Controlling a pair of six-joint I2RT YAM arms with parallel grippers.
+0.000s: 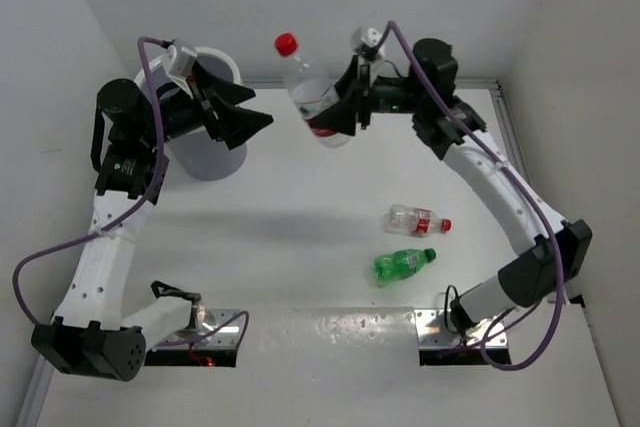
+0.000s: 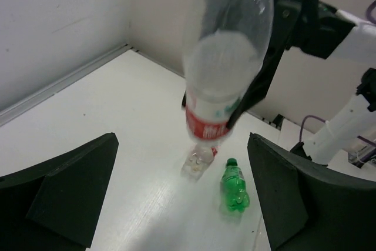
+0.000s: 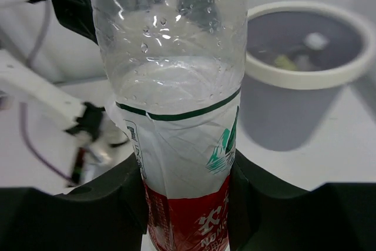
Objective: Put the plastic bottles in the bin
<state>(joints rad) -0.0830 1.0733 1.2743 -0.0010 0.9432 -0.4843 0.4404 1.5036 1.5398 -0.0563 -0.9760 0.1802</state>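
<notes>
Counter (image 1: 300,247): is carrying two loose bottles right of centre, well apart from the bin.
Clear bottle (image 1: 418,219): is lying on its side, showing a red label and red cap.
Green bottle (image 1: 403,264): is lying on its side just nearer the arm bases than the clear bottle, not touching it.
Bin (image 1: 212,162): is standing at the far left of the counter; a few blurred items are lying inside.
Obstruction: the left gripper (image 1: 240,109) is hovering over the bin's right side, sitting between the bin and the held bottle.
Left gripper state: the jaws are standing wide apart, holding nothing.
Held bottle (image 1: 312,92): is hanging in the air right of the bin, red cap uppermost and tilted, with droplets clinging inside.
Right gripper (image 1: 332,119): is clamping the held bottle low on its body, at the red label band.
</notes>
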